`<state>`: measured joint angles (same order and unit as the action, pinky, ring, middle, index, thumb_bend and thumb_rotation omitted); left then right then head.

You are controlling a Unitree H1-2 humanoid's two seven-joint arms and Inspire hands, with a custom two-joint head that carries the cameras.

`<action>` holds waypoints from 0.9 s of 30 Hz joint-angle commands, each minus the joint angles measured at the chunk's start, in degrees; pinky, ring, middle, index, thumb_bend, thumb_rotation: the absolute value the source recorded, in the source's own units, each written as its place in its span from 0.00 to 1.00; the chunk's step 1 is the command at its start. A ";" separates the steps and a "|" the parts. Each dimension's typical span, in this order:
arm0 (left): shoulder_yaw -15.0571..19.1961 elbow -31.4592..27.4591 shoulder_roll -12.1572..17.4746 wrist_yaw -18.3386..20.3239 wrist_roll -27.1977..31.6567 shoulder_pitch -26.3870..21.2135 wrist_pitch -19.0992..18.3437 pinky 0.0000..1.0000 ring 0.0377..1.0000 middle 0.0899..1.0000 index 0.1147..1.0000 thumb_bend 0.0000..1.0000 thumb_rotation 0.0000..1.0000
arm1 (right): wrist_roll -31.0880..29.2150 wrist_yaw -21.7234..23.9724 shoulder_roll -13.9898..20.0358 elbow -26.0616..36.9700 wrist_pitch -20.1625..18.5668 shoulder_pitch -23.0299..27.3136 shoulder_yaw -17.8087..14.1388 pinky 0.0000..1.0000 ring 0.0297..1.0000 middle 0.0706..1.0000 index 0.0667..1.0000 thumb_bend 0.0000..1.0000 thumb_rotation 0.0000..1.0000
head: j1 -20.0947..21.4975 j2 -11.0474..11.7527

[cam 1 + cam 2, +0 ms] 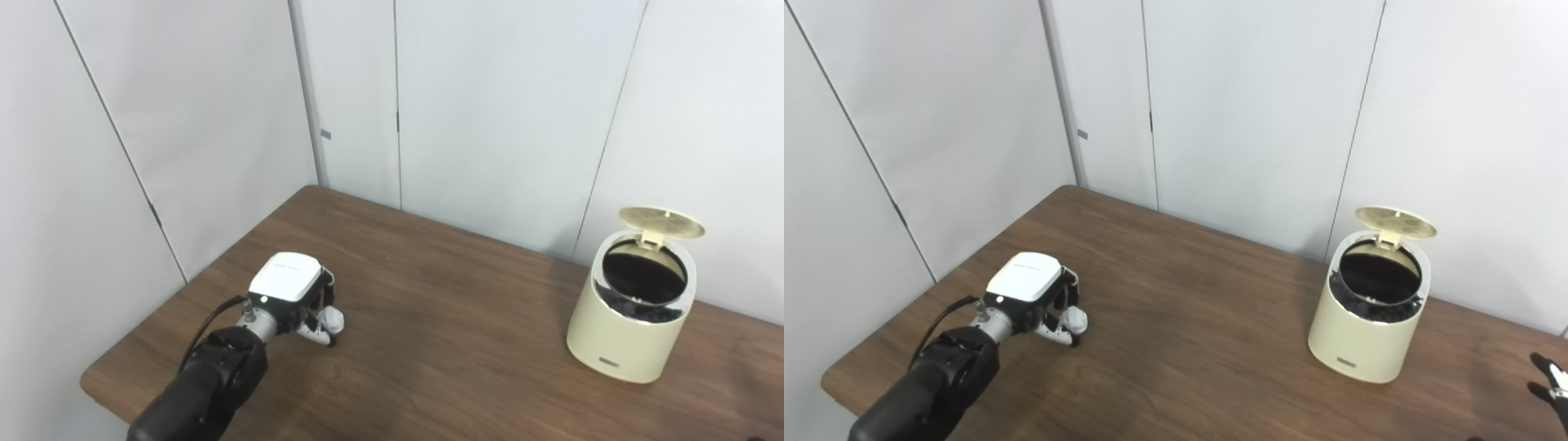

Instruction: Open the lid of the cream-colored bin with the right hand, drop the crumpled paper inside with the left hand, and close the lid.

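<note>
Fingers [318, 306] of the left hand [294, 294] curl down around the crumpled paper [332, 318], a small white ball that sits low at the worktop [441, 343], on its near left part. Whether the paper is lifted clear of the wood or resting on it cannot be told from these views.

Well apart from it, on the right side of the worktop, stands the cream-colored bin [625, 331], a short round tub with a shiny rim and a dark lining visible inside. Its lid [661, 222] stands raised on the hinge at the far side, so the mouth is open.

The right hand [1549, 380] shows only as a few dark fingers at the near right edge of one view, beside the bin and not touching it. They seem spread apart and hold nothing that can be seen.

Pale wall panels [490, 110] enclose the worktop on the left and far sides.

Judging by this, the opening step is done and the grasp on the paper looks made or nearly made. Left to do: carry the paper across to the bin, release it into the mouth, then shut the lid.
</note>
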<state>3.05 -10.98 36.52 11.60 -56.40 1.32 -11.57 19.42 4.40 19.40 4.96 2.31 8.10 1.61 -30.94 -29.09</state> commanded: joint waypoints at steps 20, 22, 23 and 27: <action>-3.39 2.04 0.84 -4.50 -0.40 -0.81 0.96 0.20 0.25 0.42 0.42 0.53 0.00 | 0.04 -0.65 1.06 1.80 1.93 1.16 -0.93 0.00 0.89 0.98 0.94 0.90 0.67 | 0.90 -0.47; -2.89 0.87 0.80 -5.96 -0.63 -0.85 1.45 0.17 0.22 0.42 0.42 0.53 0.00 | -0.16 -0.65 1.00 1.54 2.09 1.34 -0.94 0.00 0.89 0.98 0.94 0.90 0.66 | 1.03 -0.49; -2.61 0.32 0.69 -6.65 -0.52 -0.90 1.69 0.16 0.21 0.42 0.42 0.53 0.00 | -0.24 -0.74 0.97 1.22 2.38 1.48 -0.95 0.00 0.89 0.98 0.93 0.90 0.66 | 1.10 -0.46; -0.86 -3.08 -0.20 -9.05 0.77 -1.51 2.55 0.17 0.20 0.42 0.42 0.53 0.00 | -0.06 -0.52 1.00 0.78 2.09 1.94 -0.70 0.00 0.91 0.99 0.94 0.90 0.67 | 1.44 -0.38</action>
<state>0.75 -11.05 35.35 5.13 -55.79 1.07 -9.82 19.67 4.37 19.53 4.83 2.62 8.02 1.55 -29.45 -29.44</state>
